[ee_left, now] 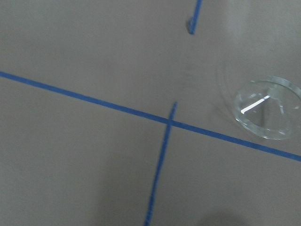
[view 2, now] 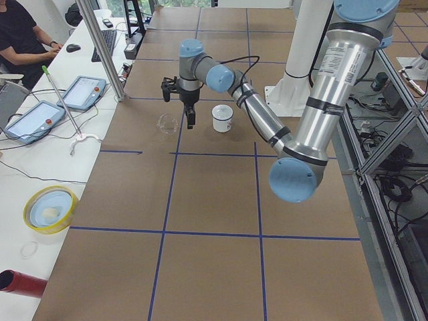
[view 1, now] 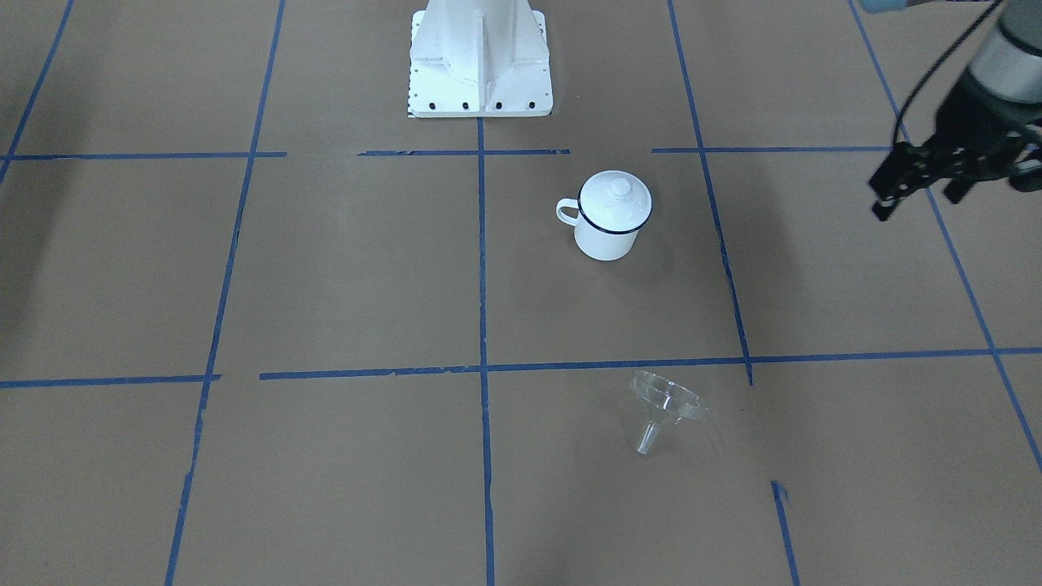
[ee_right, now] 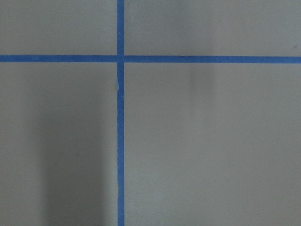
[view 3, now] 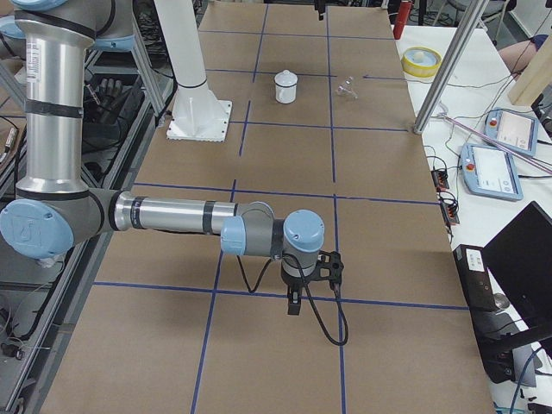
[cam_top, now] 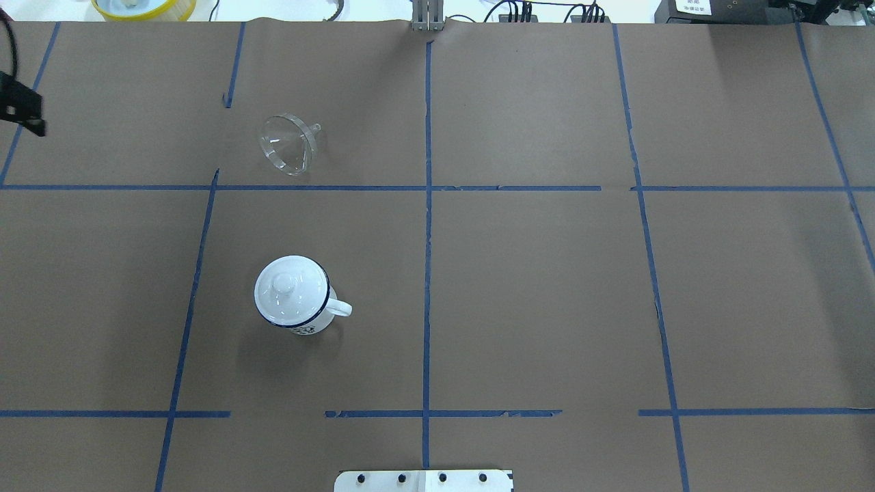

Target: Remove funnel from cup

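Observation:
The clear funnel (view 1: 666, 407) lies on its side on the brown table, apart from the cup; it also shows in the overhead view (cam_top: 290, 143) and the left wrist view (ee_left: 267, 107). The white cup (view 1: 606, 236) with a blue rim stands upright with a white domed lid (view 1: 616, 198) on it. My left gripper (view 1: 916, 199) hangs in the air off to the side of both, open and empty. My right gripper (view 3: 297, 302) shows only in the exterior right view, far from both; it is open.
A white post stands at the table's edge behind the cup. Blue tape lines (cam_top: 427, 205) divide the table into squares. A yellow-rimmed dish (cam_top: 143, 7) sits beyond the far edge.

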